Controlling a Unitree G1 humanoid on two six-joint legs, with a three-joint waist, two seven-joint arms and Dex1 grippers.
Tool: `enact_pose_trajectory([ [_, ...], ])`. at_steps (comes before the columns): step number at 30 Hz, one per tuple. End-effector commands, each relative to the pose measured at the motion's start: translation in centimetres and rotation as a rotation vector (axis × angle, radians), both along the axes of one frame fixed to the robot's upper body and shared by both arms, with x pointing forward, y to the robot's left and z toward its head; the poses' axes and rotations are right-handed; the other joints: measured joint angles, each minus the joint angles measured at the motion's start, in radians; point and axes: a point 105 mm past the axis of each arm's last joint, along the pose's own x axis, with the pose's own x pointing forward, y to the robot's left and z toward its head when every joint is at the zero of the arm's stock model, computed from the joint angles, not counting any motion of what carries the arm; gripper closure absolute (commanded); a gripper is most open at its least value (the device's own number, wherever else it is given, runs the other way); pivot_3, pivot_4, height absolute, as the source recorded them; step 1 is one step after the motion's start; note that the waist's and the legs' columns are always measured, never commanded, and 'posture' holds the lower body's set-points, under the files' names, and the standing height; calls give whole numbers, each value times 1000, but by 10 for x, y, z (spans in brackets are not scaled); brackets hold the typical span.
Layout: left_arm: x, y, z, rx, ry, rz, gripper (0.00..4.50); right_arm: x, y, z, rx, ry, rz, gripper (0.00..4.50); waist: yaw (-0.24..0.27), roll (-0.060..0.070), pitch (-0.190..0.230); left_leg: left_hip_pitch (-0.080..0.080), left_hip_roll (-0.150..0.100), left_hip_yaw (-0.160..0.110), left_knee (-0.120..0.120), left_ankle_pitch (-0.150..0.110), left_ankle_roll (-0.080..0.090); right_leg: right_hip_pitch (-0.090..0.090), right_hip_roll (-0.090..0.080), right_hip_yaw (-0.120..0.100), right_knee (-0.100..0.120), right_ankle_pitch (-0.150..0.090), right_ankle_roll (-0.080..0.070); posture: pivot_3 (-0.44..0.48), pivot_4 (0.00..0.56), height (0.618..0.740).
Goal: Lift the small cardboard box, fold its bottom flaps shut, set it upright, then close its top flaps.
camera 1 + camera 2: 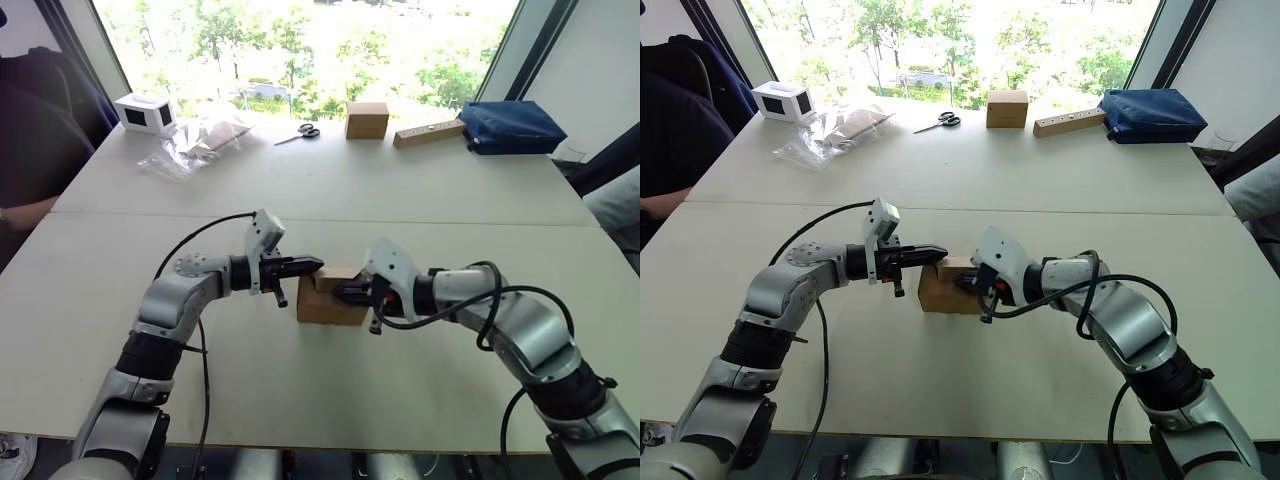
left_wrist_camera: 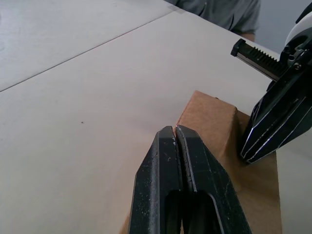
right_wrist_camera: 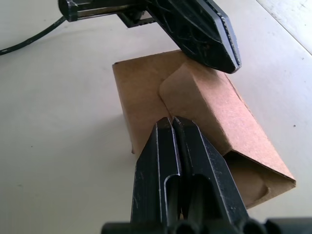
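Small cardboard box (image 1: 330, 300) mid-table, nearer front edge: light, flimsy imo. Left gripper (image 1: 312, 265) & right gripper (image 1: 345, 291) both pinched together, empty; grab stiff sidewalls.

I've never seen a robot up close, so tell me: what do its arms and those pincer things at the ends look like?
Each arm is built from rounded silver-grey shells joined by black segments, with a loose black cable looping alongside. A white housing sits at each wrist. The left gripper and right gripper each end in two slim, glossy black fingers that taper toward the tips, and a toothed black bar runs beside them.
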Motion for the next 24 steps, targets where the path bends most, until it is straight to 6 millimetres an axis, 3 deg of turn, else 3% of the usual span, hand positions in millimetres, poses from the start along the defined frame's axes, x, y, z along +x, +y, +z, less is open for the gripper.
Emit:
enact_pose_trajectory([
  [1, -4, -1, 4, -3, -25, -17, 4469, 6, -1, 8, -4, -53, -14, 4500, 0, 0, 0, 0, 0, 0, 0, 0, 0, 0, 0, 0, 0, 0, 0, 0, 150, 740],
  [24, -4, 2, 2, 9, -37, -13, 4469, 3, 10, 18, 55, -41, 12, 4500, -1, 0, 0, 0, 0, 0, 0, 0, 0, 0, -1, 0, 0, 0, 0, 0, 150, 740],
])
